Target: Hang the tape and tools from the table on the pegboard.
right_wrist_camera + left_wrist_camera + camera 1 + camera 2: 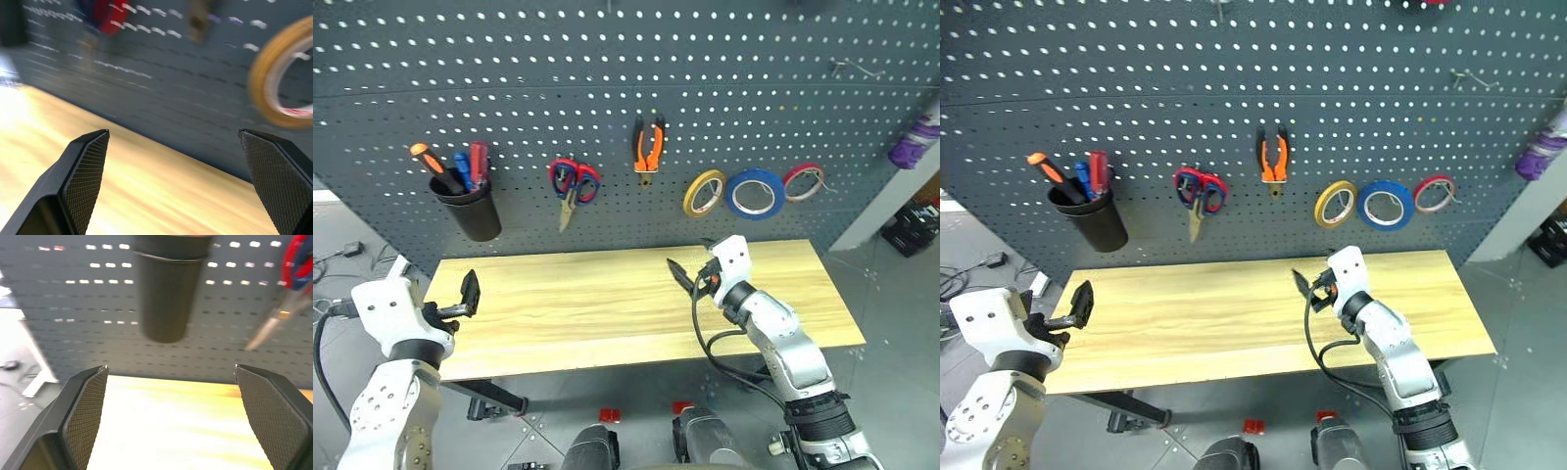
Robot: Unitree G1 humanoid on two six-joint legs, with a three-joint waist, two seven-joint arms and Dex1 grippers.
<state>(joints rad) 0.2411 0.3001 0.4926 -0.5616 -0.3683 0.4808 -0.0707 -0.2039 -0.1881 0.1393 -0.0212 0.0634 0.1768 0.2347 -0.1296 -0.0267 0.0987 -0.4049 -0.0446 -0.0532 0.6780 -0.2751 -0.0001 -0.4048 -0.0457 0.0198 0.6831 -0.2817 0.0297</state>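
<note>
Evidently nothing is left on the bench (607, 323): blue tape (755, 193) and pliers (648, 145) hang on the pegboard (607, 78) mid-frame, screwdrivers in the cup (470, 211) at left. Left hand (468, 294) and right hand (690, 277) gape empty, well above the bench.

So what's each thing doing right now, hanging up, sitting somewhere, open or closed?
Blue tape: hanging on the pegboard.
Yellow tape: hanging.
Red tape: hanging.
Pliers: hanging, handles up.
Red-handled scissors: hanging, blades closed.
Black cup: mounted, holding screwdrivers.
Table: bare.
Left gripper: open, empty.
Right gripper: open, empty.
</note>
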